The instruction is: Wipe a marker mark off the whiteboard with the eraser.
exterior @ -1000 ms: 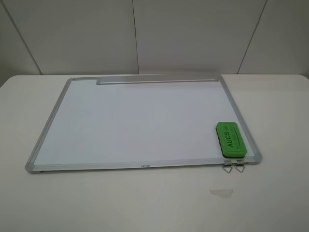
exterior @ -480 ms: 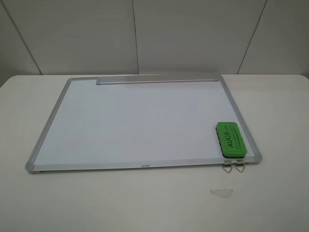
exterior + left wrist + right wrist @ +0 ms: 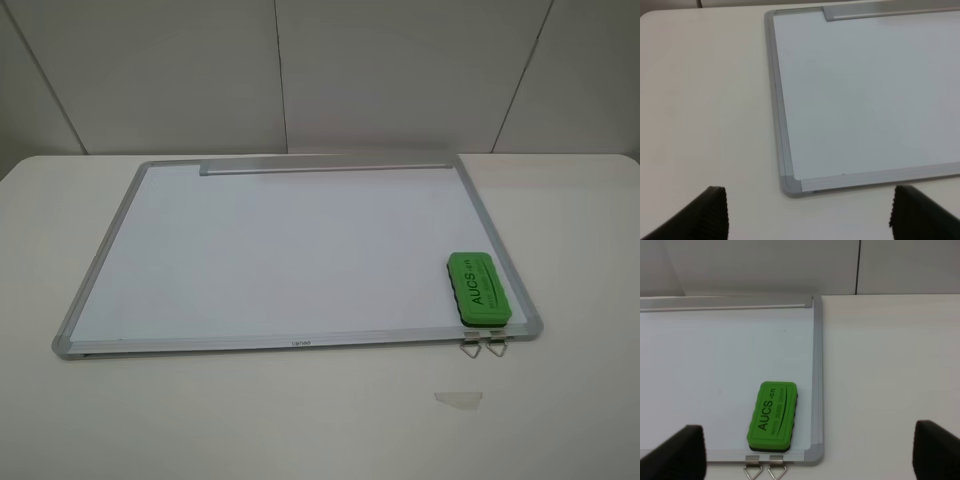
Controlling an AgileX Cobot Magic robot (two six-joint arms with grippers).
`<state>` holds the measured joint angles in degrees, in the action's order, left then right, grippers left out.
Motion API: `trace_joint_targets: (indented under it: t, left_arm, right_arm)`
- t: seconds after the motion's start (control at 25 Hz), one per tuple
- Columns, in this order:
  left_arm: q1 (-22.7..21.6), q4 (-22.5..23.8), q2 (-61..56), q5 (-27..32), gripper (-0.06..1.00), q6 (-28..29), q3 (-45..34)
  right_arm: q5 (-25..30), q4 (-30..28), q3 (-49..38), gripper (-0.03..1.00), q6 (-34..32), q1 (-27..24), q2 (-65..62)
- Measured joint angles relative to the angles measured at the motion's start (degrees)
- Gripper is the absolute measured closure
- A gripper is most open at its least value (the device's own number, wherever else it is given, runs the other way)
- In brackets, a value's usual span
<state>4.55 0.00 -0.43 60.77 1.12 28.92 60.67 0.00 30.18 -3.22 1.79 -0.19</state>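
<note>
The whiteboard lies flat on the white table, its grey tray strip along the far edge. On the board's near right corner rests the green eraser, lettered "AUCS", also in the right wrist view as the eraser. No marker mark shows on the board in any view. My left gripper is open above the table, just short of the whiteboard's near left corner. My right gripper is open too, held back from the eraser with nothing between its fingers. Neither gripper appears in the exterior view.
Two metal hanging clips stick out from the board's near edge below the eraser. A small pale scrap of tape lies on the table in front. A panelled wall stands behind the table.
</note>
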Motion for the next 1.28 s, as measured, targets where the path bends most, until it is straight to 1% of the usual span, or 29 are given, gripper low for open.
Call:
trace_joint_targets:
  t: [1.28]
  left_arm:
    - [0.0, -0.3, 0.0, 0.0, 0.26, 0.0, 0.0]
  right_arm:
    - [0.0, 0.0, 0.0, 0.14, 0.0, 0.0, 0.0]
